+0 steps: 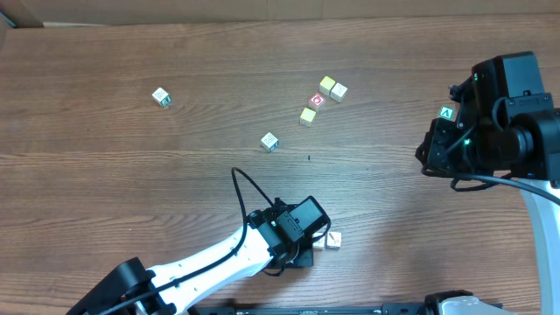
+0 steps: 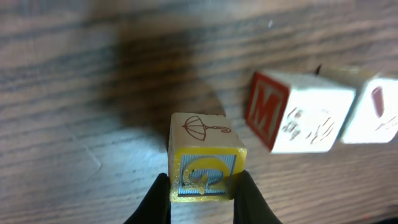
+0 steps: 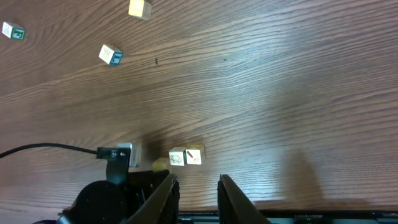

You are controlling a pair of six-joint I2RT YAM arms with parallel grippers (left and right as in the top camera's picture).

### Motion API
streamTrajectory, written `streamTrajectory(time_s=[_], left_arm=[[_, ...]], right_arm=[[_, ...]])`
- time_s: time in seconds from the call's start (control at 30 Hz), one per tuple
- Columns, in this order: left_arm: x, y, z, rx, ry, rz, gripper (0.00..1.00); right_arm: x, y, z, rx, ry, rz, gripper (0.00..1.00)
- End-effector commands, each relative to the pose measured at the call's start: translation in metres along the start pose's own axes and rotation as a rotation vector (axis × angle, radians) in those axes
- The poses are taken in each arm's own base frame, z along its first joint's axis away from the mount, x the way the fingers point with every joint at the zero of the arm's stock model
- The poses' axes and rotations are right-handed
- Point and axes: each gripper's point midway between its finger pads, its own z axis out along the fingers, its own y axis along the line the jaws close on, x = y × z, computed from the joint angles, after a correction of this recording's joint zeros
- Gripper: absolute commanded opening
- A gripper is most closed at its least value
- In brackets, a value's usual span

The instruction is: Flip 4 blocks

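My left gripper (image 2: 205,182) is shut on a block (image 2: 200,134) with a yellow-framed near face and a red umbrella on its top face, held low over the wood. Just to its right sit two cream blocks, one with a red M side (image 2: 298,112) and one with a red mark (image 2: 373,115). From overhead this pair (image 1: 332,239) lies beside the left wrist (image 1: 297,223) near the front edge. More blocks lie farther back: (image 1: 160,97), (image 1: 269,142), (image 1: 308,115), (image 1: 327,85), (image 1: 339,91). My right gripper (image 3: 196,196) hangs mostly shut and empty, high at the right.
A red-faced cube with a white ring (image 1: 318,101) sits among the back cluster. A green A mark (image 1: 446,113) shows at the right arm (image 1: 499,114). The left arm's black cable (image 1: 245,188) loops over the table. The table's front edge (image 3: 280,213) lies along the bottom of the overhead view.
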Motion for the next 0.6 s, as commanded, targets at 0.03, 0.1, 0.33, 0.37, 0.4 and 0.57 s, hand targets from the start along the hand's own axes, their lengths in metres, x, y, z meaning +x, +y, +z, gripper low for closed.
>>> streamTrajectory(time_s=[0.03,0.1,0.33,0.37,0.4,0.57], left_arm=[[-0.013,0.004,-0.001,-0.016,-0.079,-0.027,0.04],[-0.015,0.005,-0.001,-0.022,-0.092,-0.028,0.04],[-0.02,0.005,-0.002,-0.026,-0.117,-0.027,0.04],[-0.021,0.004,-0.002,-0.022,-0.119,-0.02,0.04],[-0.021,0.003,-0.002,-0.02,-0.12,-0.019,0.04],[-0.024,-0.001,-0.002,-0.001,-0.134,-0.007,0.04]], right_arm=[[0.001,0.001,-0.002,-0.011,-0.006,-0.002,0.23],[0.001,0.001,-0.002,-0.011,-0.006,-0.002,0.23],[0.001,0.001,-0.002,-0.012,-0.006,-0.002,0.23],[0.001,0.001,-0.002,-0.012,-0.006,-0.002,0.23],[0.001,0.001,-0.002,-0.011,-0.006,-0.002,0.23],[0.001,0.001,-0.002,-0.011,-0.006,-0.002,0.23]])
